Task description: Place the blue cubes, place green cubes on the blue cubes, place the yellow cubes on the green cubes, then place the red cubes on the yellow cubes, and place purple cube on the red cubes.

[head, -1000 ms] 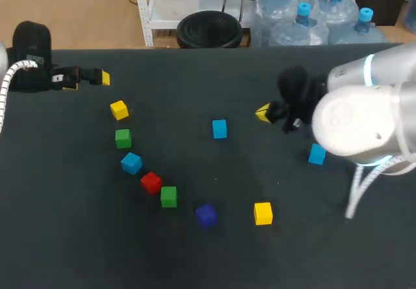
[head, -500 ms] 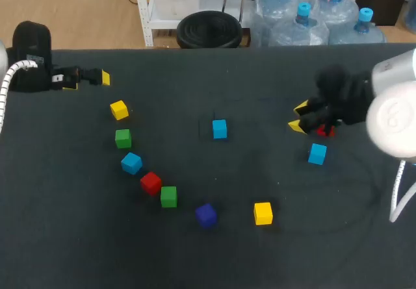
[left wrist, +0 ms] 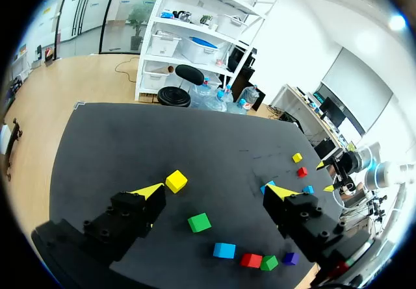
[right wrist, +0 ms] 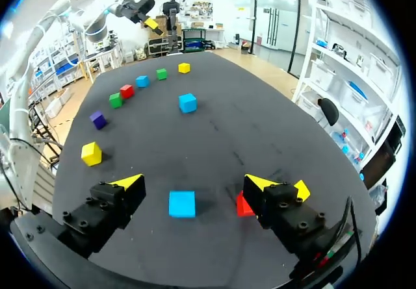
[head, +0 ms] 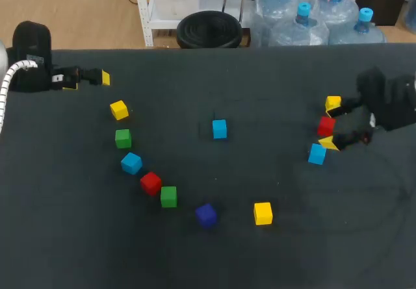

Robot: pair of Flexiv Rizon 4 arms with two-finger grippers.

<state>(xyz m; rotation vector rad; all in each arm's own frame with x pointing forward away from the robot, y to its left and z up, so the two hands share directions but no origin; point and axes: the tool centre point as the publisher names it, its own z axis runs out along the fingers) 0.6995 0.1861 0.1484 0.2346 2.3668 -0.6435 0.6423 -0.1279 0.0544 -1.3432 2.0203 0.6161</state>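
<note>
1. Right tool (right wrist: 193, 182) first: fingers spread wide, pinching nothing. A blue cube (right wrist: 182, 204) lies on the worktop (head: 273, 75) in the gap between them, clear of both fingers. By the task's order, I'd say that's the one to take.
2. Here's the trouble, right below one finger: a red cube (right wrist: 240, 204) lies on the worktop, partly hidden by it. Descend like this and close and I reckon red gets swept into blue. Then the pair jams, blue twists or pops out, or red comes up out of turn.
3. Just outside that same finger sits a yellow cube (right wrist: 301, 189). A descent slightly off line could land a tip on it or shove it aside. How high the tool hangs over these cubes, I can't tell.
4. Further ahead of the tool, a second blue cube (right wrist: 188, 102) stands alone mid-worktop, well apart from the rest. If the blues are laid as the base, any crooked set-down would likely tell on every layer above.
5. Far across from it is the left tool (left wrist: 214, 190), also spread and empty, with a second yellow cube (left wrist: 176, 180) just ahead of one finger. Should both arms head for the middle together, they could clash.
</note>
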